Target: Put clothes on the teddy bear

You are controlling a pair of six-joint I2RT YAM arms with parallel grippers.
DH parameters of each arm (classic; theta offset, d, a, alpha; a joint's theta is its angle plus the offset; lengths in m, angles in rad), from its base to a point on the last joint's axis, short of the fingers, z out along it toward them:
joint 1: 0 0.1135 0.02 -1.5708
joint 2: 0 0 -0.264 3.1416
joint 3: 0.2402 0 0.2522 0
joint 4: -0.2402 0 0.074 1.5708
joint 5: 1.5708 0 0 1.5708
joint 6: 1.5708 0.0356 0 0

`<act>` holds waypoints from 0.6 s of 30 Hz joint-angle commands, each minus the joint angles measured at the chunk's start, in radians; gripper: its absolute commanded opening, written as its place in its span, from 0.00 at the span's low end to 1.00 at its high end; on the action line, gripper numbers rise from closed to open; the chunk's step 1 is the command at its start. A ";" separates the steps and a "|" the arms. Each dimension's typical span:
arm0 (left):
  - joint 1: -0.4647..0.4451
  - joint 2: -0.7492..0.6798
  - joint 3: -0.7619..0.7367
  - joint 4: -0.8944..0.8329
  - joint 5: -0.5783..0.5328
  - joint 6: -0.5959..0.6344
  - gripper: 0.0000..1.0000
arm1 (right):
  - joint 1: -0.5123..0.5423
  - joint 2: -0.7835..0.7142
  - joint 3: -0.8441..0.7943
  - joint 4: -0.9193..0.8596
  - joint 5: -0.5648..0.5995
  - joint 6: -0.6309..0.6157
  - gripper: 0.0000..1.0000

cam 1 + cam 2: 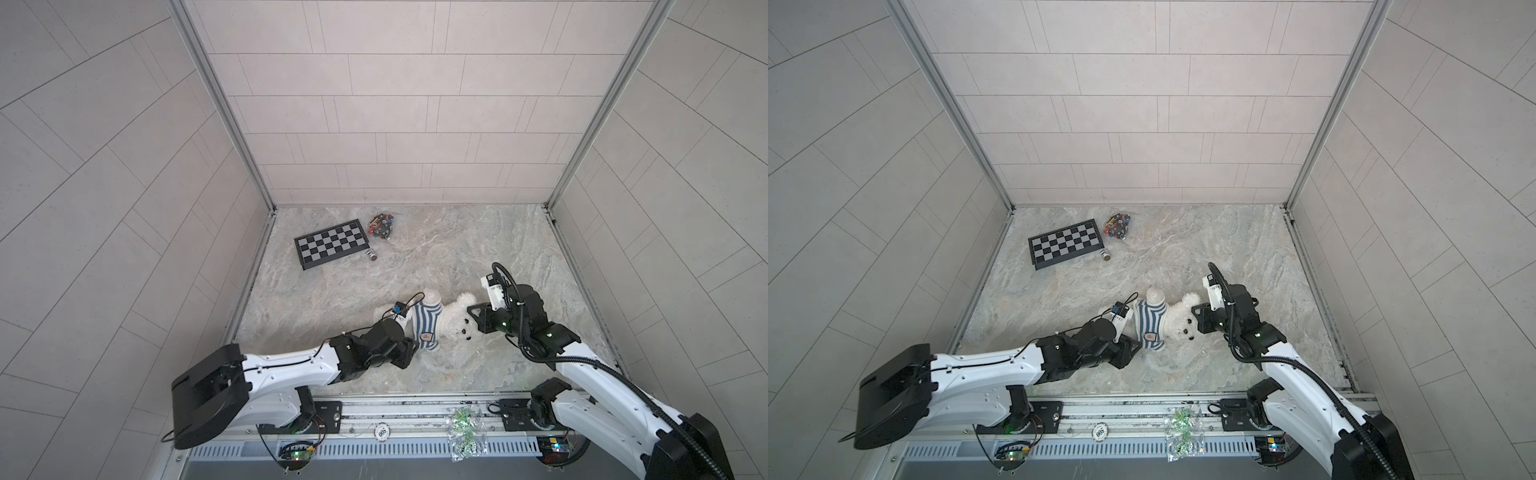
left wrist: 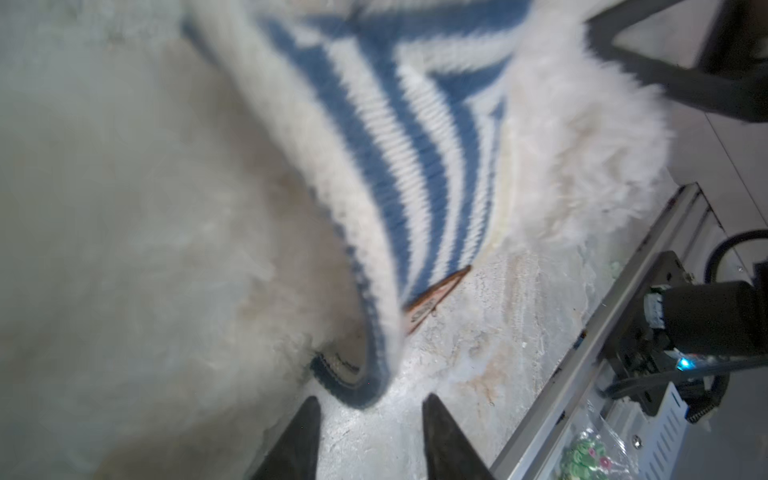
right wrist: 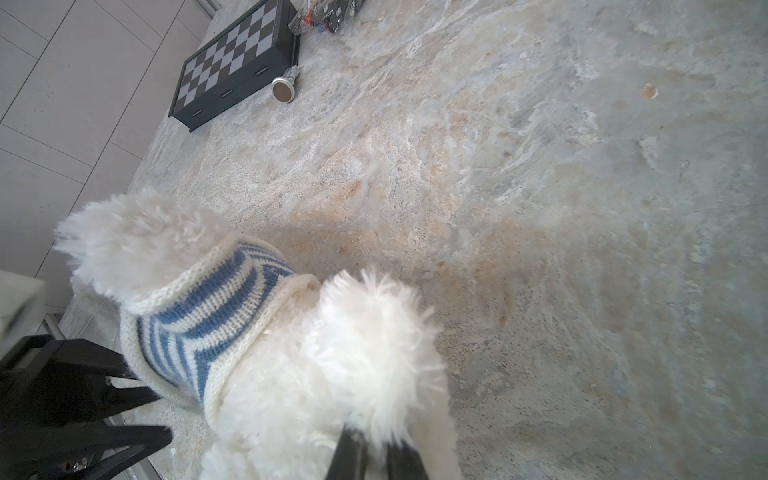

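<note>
Teddy bear [image 1: 456, 321], one, wears one striped shirt [image 1: 423, 322].

Your teddy bear [image 1: 456, 321] | white fluffy plush, dark eyes, nose | lies face-up, striped shirt [image 1: 423, 326] on torso | counter [image 1: 457, 249], near its front edge, middle.

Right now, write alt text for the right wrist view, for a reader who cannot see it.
A white teddy bear in a blue-and-white striped sweater lies on a marbled table, its fur pinched between the right claw tips. The left claw sits open beside the sweater's hem; a chessboard lies farther off.
</note>
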 commanded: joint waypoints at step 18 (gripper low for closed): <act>0.007 -0.051 0.007 -0.044 -0.033 0.026 0.00 | -0.002 0.015 0.030 0.017 0.004 -0.004 0.00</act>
